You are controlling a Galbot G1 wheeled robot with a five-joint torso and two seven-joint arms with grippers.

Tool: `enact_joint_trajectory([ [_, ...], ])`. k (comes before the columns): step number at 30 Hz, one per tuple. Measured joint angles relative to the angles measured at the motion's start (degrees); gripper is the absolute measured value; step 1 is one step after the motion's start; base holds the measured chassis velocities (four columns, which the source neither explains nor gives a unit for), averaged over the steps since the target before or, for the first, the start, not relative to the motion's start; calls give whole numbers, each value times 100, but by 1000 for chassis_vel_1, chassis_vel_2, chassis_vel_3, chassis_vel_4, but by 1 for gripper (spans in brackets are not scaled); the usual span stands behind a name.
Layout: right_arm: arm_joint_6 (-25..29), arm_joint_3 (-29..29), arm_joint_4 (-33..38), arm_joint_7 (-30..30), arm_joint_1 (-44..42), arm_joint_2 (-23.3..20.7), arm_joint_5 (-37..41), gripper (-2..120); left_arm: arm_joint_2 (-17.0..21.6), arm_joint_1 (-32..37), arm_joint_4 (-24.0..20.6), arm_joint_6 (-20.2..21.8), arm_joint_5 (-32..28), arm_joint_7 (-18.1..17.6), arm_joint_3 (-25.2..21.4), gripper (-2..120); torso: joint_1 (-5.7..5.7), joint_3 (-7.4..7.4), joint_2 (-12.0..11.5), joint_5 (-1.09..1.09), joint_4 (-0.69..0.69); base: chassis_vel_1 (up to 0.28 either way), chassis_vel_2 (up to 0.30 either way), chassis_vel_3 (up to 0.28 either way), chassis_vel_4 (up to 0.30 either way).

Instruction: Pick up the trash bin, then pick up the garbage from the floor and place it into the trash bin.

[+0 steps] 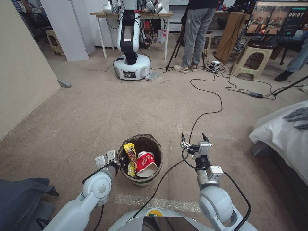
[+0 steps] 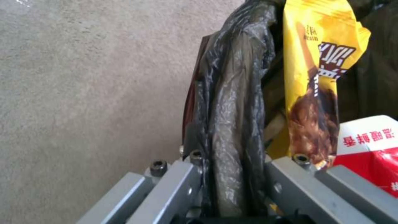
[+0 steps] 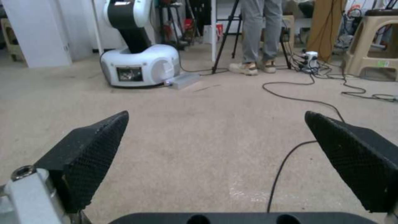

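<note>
the left gripper (image 1: 118, 161) is clenched on the bag-lined rim of the trash bin (image 1: 150, 146), which hangs beside it holding a yellow wrapper (image 1: 131, 158) and a red-and-white cup (image 1: 146, 164). the right gripper (image 1: 194, 140) hovers released past the bin's other side. with only thin liner and rim pinched, the bin could slip or tilt and spill.

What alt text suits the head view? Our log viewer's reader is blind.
The left gripper clamps the rim of the trash bin, which holds a yellow wrapper and a red-and-white cup. The right gripper hangs open over bare carpet beside it.
</note>
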Motion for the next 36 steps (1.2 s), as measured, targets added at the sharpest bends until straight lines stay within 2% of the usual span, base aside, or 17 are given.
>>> enact_joint_trajectory([
  [10, 0, -52, -16, 23, 66, 16, -2, 100, -89, -170, 484, -58, 27, 58, 58, 0, 0, -1, 1, 5, -1, 0, 0, 0, 0],
  [22, -4, -81, -24, 39, 116, 8, 23, 100, -144, -256, 702, -61, 85, 139, 104, 0, -1, -3, 3, 4, 1, 0, 0, 0, 0],
  [24, -4, -80, -30, 41, 129, -11, 33, 100, -146, -236, 707, -57, 117, 186, 105, 8, -1, -2, 2, 3, 1, 0, 0, 0, 0],
  [25, -4, -80, -30, 41, 129, -11, 33, 100, -146, -236, 707, -57, 117, 186, 105, 8, -1, -2, 2, 3, 1, 0, 0, 0, 0],
  [28, -2, -91, -46, 42, 134, 0, 34, 100, -154, -207, 716, -67, 247, 298, 104, 23, -1, -1, 1, 1, 1, 0, 0, 0, 0],
  [32, 0, -98, -51, 42, 123, 4, 32, 100, -171, -199, 721, -114, 308, 392, 105, 31, 0, 0, 1, 0, 0, 0, 0, 0, 0],
  [35, 14, -97, -69, 41, 119, 2, 31, 100, -190, -204, 719, -217, 363, 580, 127, 48, 0, 1, 0, -3, -1, 0, 0, 0, 0],
  [36, 14, -97, -69, 41, 119, 2, 31, 100, -190, -204, 719, -217, 363, 580, 127, 48, 0, 1, 0, -3, -1, 0, 0, 0, 0],
])
